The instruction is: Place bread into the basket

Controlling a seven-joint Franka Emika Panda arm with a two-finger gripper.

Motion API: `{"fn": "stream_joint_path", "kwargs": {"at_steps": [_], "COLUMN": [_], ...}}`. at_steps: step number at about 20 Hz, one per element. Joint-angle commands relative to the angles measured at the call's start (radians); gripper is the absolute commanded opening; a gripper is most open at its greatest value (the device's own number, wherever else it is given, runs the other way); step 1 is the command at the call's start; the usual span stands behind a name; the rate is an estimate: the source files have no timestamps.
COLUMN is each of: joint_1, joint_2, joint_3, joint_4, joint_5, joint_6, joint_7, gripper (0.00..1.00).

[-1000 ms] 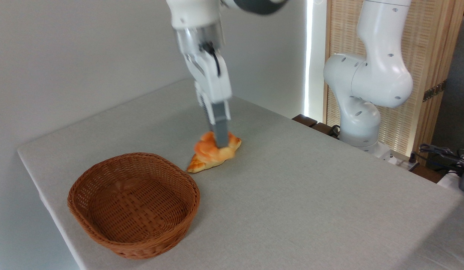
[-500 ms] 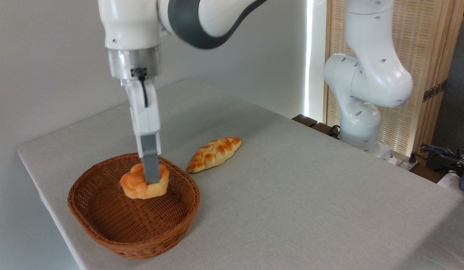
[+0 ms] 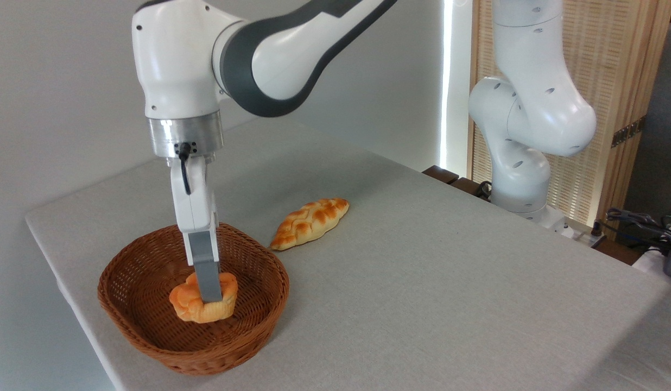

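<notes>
Gripper (image 3: 209, 293) points straight down into the basket (image 3: 151, 331), its grey near finger (image 3: 207, 278) against the front face of the bread (image 3: 186, 301). The far finger is hidden behind the bun, so the width of the opening cannot be read directly; the finger in view lies flat against the bread, and the bun sits squarely under the tool, with the grip now opening to release it. Whether the underside of the bread touches the woven floor or hangs just clear of it cannot be told from this angle.

Bread: a small, lumpy, bright orange knotted bun, inside the basket, slightly toward the centre-right of the bowl and below the level of the rim.

Basket: round, shallow, reddish-brown wicker, standing at the near left corner of the table (image 3: 422, 282), close to the table's left edge. It holds nothing besides the bun.

Braided loaf (image 3: 310, 222): golden, pointed at both ends, lying on the table just beyond the right side of the basket, apart from its rim, untouched by the arm.

Arm (image 3: 270, 54): white with a dark grey joint band, reaching in from the upper right, its wrist vertical over the basket. Its base column (image 3: 523, 136) stands past the far right edge of the table, before a slatted wooden screen (image 3: 607, 65).
</notes>
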Motion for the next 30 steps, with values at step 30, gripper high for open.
{"fn": "stream_joint_path", "kwargs": {"at_steps": [30], "joint_1": [0.121], "joint_2": [-0.186], "joint_3": [0.028], "joint_4": [0.141], "joint_5": [-0.26], "joint_6": [-0.435], "joint_7": [-0.221], "gripper": [1.0]}}
